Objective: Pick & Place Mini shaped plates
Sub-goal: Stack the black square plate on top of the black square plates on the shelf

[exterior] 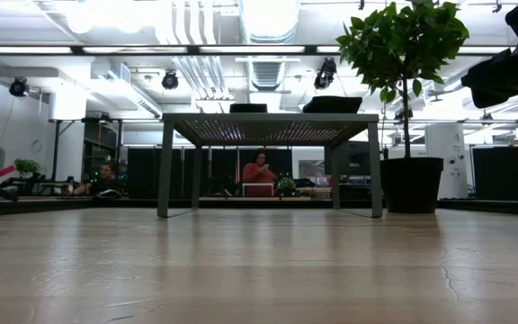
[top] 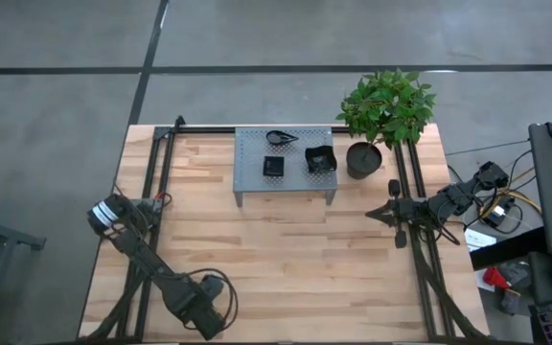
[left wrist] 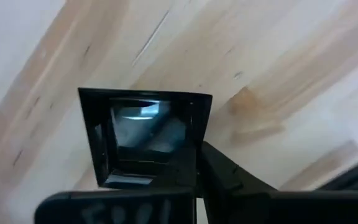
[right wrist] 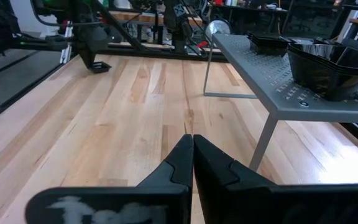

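Beside the grey stand (top: 285, 171), to its right: potted plant (top: 383, 113)

One small square black plate (left wrist: 145, 140) pinched in my left gripper (left wrist: 194, 171), three black plates on my grey perforated stand (top: 252, 144), one potted plant (top: 383, 113), two people (exterior: 261, 173) behind.

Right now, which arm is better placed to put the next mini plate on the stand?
Left. The left gripper is shut on a small square plate at the table's near-left corner. The right gripper is shut and empty, waiting beside the stand, so it would probably have to fetch one first.
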